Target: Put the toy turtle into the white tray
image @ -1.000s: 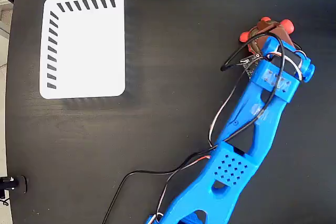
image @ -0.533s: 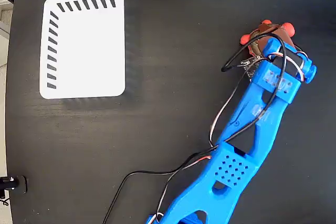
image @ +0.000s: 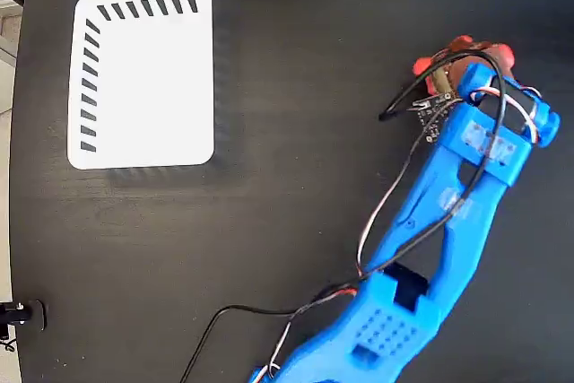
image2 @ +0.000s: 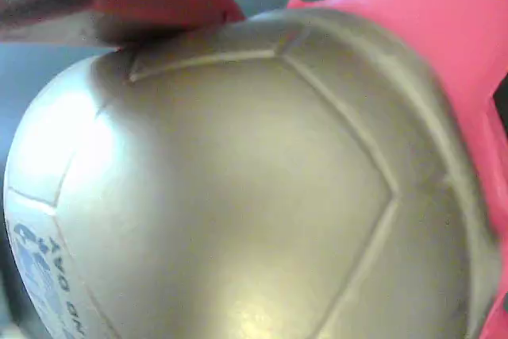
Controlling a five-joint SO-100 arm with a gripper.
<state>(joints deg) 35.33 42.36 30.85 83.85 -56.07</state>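
Wrist view: toy turtle (image2: 238, 188), domed gold-grey shell, red-orange limbs.

Bright, even daylight in the fixed view; the wrist view (very close) shows the toy turtle (image2: 238, 188) blurred, with soft glare.

A robotics workbench: a bare black counter (image: 269, 204) carries a blue 3D-printed arm (image: 430, 239) with loose wiring (image: 386, 186).

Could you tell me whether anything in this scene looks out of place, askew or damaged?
Nothing stands out. The white tray lies flat and empty on the table, and the toy turtle sits far right under the gripper; its shell looks intact.
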